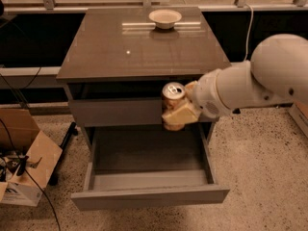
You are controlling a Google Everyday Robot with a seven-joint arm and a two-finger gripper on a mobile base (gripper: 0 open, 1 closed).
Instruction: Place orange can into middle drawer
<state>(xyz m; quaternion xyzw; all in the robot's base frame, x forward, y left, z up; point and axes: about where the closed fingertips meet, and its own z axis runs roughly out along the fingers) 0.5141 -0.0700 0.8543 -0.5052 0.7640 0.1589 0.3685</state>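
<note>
My gripper [175, 114] is shut on the orange can [173, 96], which has a silver top with a pull tab and stands upright in the grasp. One cream finger [181, 113] wraps across the can's lower front. The can hangs in front of the closed upper drawer front [115, 112], over the back right part of the middle drawer [149, 196]. That drawer is pulled out wide and its grey tray holds nothing. My white arm [250, 88] reaches in from the right.
A shallow cream bowl [165, 18] sits at the back of the cabinet top [125, 49]. An open cardboard box [24, 162] with cables stands on the speckled floor at the left. A black leg [62, 146] shows beside it.
</note>
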